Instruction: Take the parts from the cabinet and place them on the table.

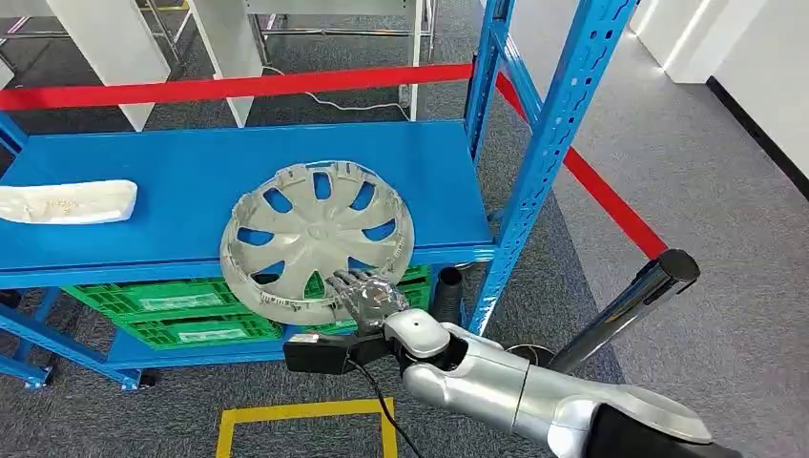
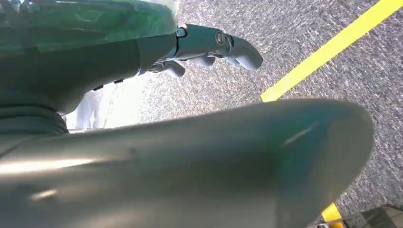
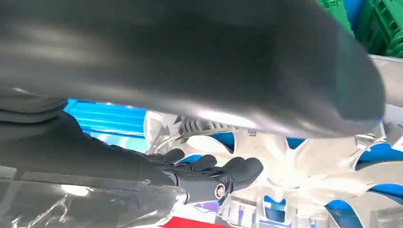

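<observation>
Head view: big round silver-grey plastic wheel cover (image 1: 318,239) lies on blue metal shelf (image 1: 172,181), near edge poking past shelf front, so easy to grab. Right hand (image 1: 367,294) at that near edge, fingers on rim; grip not started yet. White foam piece (image 1: 67,201) far along shelf from cover.

Left wrist view: left hand (image 2: 209,47) hangs over grey carpet, fingers loosely apart, holding nothing.

Right wrist view: dark fingers (image 3: 209,168) stretch nearly straight beside cover's spokes.

A silver-grey spoked hubcap (image 1: 318,239) lies inner side up on the blue shelf (image 1: 191,172), overhanging its near edge, a white part (image 1: 67,201) lying far left.
</observation>
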Tool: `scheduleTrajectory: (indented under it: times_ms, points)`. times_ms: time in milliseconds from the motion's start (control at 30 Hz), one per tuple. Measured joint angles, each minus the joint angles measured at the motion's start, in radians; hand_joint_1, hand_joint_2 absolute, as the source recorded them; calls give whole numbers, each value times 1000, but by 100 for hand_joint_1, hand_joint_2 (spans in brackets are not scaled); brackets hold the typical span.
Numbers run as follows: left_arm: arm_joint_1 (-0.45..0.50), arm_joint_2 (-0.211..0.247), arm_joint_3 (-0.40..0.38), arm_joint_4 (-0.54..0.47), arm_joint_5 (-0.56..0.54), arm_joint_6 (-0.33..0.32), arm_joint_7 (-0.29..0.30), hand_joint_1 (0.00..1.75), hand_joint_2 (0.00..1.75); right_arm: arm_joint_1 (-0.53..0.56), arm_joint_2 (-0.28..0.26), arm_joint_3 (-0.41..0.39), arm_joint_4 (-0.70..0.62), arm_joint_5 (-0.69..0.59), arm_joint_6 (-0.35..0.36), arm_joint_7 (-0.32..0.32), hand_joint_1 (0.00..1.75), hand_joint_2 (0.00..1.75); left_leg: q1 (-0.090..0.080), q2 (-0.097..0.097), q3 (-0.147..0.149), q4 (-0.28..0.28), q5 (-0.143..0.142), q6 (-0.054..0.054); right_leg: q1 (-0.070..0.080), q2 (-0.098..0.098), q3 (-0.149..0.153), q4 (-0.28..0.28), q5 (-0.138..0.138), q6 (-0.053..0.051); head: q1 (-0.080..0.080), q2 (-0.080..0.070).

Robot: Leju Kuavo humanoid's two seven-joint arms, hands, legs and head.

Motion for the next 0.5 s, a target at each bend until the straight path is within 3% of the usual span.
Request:
scheduleTrajectory:
  times_ms: [500]
  points:
    - [0,0,0,0,0,0,0,0,0,0,0,0,0,0,0,0,0,0,0,0,0,-1,0,0,0,0,-1,0,0,0,0,0]
